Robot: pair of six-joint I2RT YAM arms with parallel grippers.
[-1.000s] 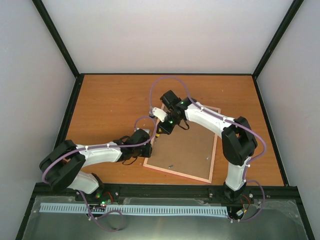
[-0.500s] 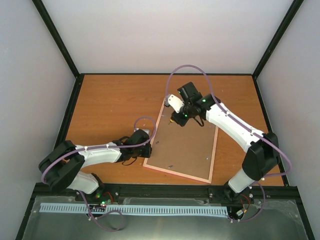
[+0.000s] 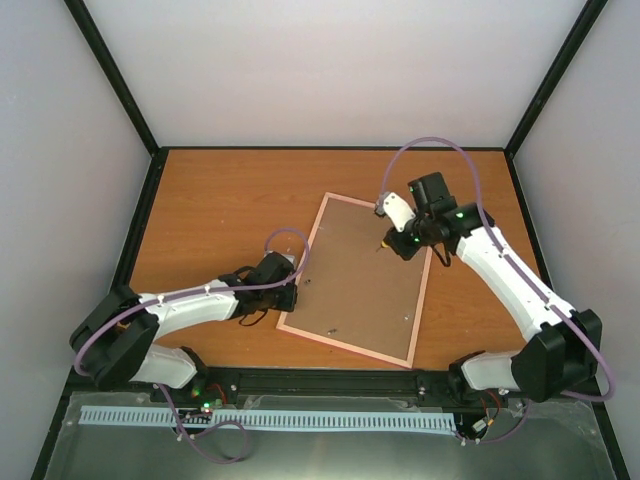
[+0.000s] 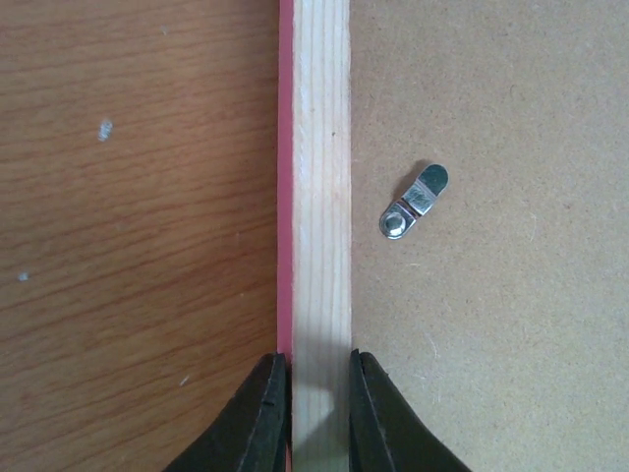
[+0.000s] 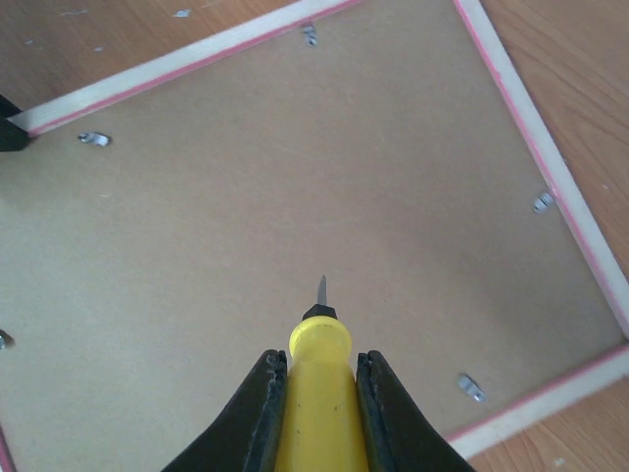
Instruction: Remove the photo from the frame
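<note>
Frame (image 4: 321,177) lies face down on the table (image 3: 220,210), backing board (image 3: 360,280) up; photo not visible. Left gripper (image 4: 314,369) is clamped on the frame's left rail. Right gripper (image 5: 319,362) grips a yellow screwdriver (image 5: 320,339), tip pointing at the board.

Left arm (image 3: 195,303), right arm (image 3: 510,272): jaws tight

frame (image 3: 344,346): lies back-up on the bench (image 3: 220,210), brown backing board (image 3: 360,285) showing
left gripper (image 3: 293,290): jaws at the frame's left edge
right gripper (image 3: 392,241): over the board's far right part, yellow screwdriver (image 3: 384,243) in its jaws
</note>
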